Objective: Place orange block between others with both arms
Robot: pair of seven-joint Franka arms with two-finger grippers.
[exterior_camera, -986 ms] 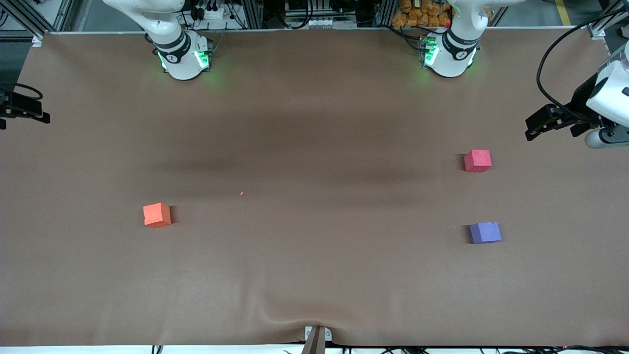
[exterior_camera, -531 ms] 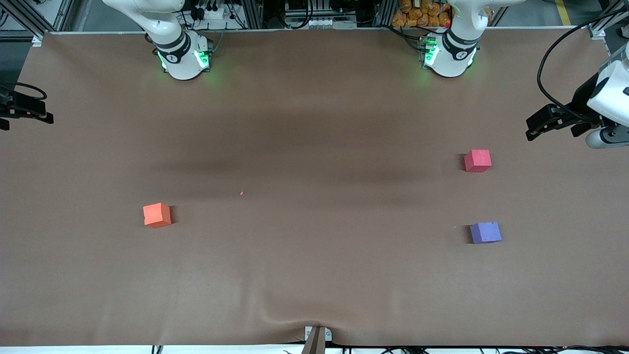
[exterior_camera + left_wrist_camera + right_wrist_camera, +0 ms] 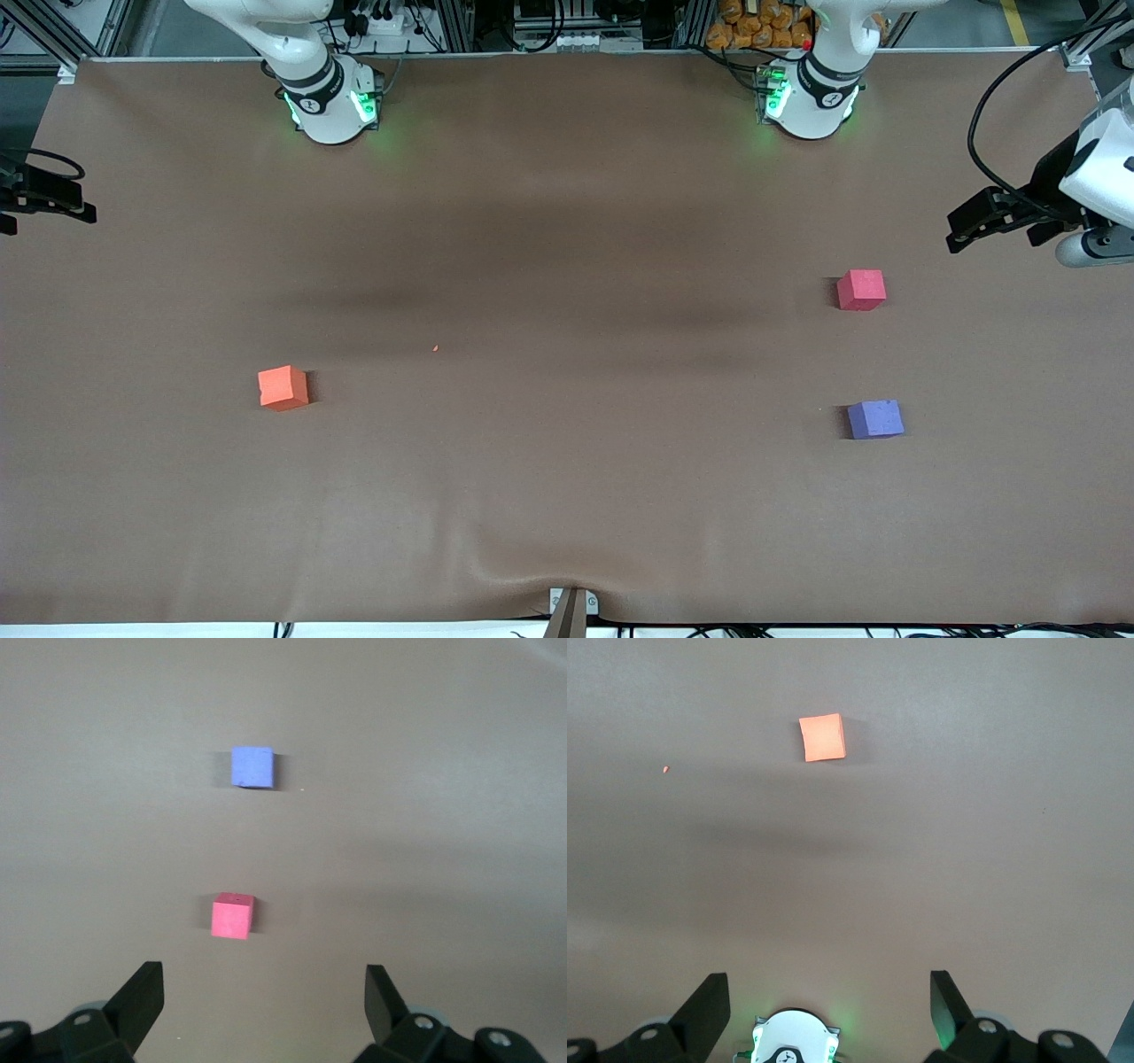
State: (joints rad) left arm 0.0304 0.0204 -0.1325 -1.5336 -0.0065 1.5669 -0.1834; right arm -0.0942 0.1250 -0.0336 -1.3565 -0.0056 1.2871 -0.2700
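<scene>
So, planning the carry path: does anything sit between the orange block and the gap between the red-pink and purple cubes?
Nothing visible does. The orange block sits alone toward the right arm's end; only bare table and a tiny orange speck lie before the gap between the red-pink cube and the purple cube.

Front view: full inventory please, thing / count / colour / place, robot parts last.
orange block: 1, bright orange, on the table toward the right arm's end, alone.
red-pink cube: 1, red-pink, toward the left arm's end, farther from the front camera than the purple-blue cube.
purple-blue cube: 1, purple-blue, same end, nearer the front camera, apart from the red-pink cube with a bare gap between them.
orange crumb: 1, tiny, orange, on the table cover between the orange block and the middle.
table cover: 1, brown, rippled at the edge nearest the camera.
right tool: 1, black, open, empty, at the right arm's end of the table.
left tool: 1, black, open, empty, at the left arm's end, near the red-pink cube.
</scene>
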